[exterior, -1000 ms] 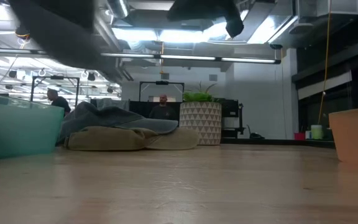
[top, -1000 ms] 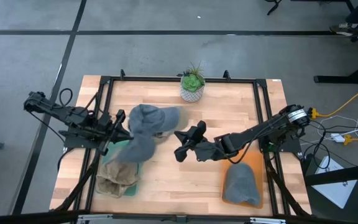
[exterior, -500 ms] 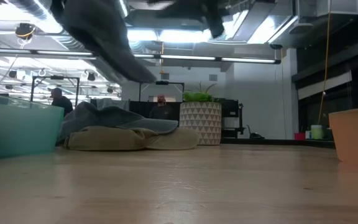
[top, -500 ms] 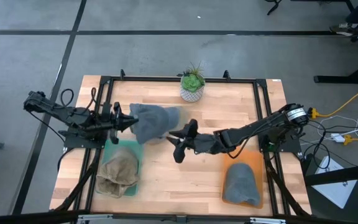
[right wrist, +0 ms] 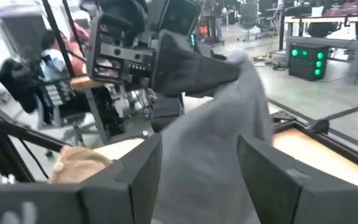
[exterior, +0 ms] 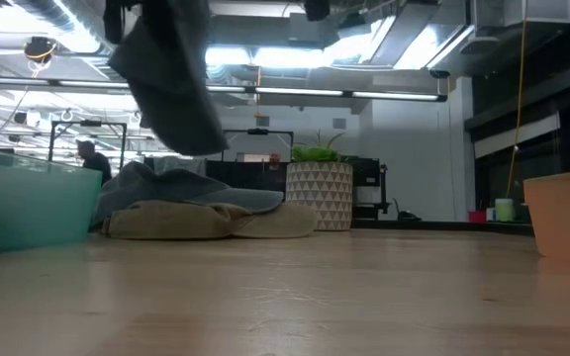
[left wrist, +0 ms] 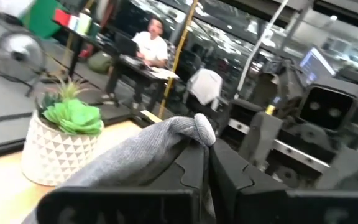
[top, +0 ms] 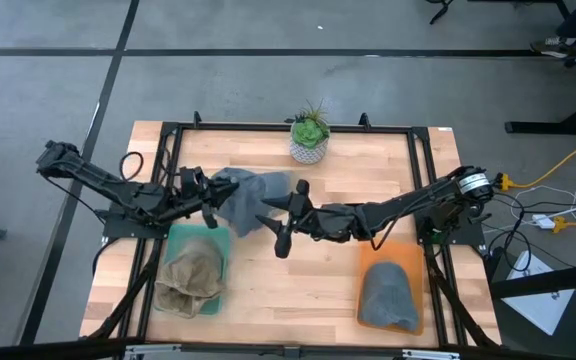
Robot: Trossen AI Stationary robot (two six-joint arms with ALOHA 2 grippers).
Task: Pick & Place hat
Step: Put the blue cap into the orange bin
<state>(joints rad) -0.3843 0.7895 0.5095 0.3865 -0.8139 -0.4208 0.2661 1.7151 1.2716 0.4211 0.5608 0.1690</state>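
A grey hat (top: pixel 236 208) hangs in the air over the table's middle left, with my left gripper (top: pixel 211 203) shut on it. In the low view the hat (exterior: pixel 171 84) dangles well above the wood. My right gripper (top: pixel 288 217) reaches in from the table's right and is open. In the right wrist view its two fingers stand on either side of the hanging hat (right wrist: pixel 216 124); I cannot tell whether they touch it. Another grey hat (top: pixel 271 184) lies on a beige one (exterior: pixel 196 220) on the table behind. My left gripper pinches a bunched fold of the hat's cloth (left wrist: pixel 194 127) between its two fingers (left wrist: pixel 188 171). The fingers come in about level from the table's left. The hat hangs slack below and beyond them, clear of the table.
A potted plant (top: pixel 310 135) stands at the far edge. A teal tray (top: pixel 183 238) at the near left holds a beige hat (top: pixel 190 280). An orange tray (top: pixel 368 255) at the near right holds a grey hat (top: pixel 388 298). People show in the room behind.
My left gripper has carried the grey hat toward the table's middle; it now hangs straight below the fingers. My right gripper has reached toward the table's left to the hat, and its fingers have opened.
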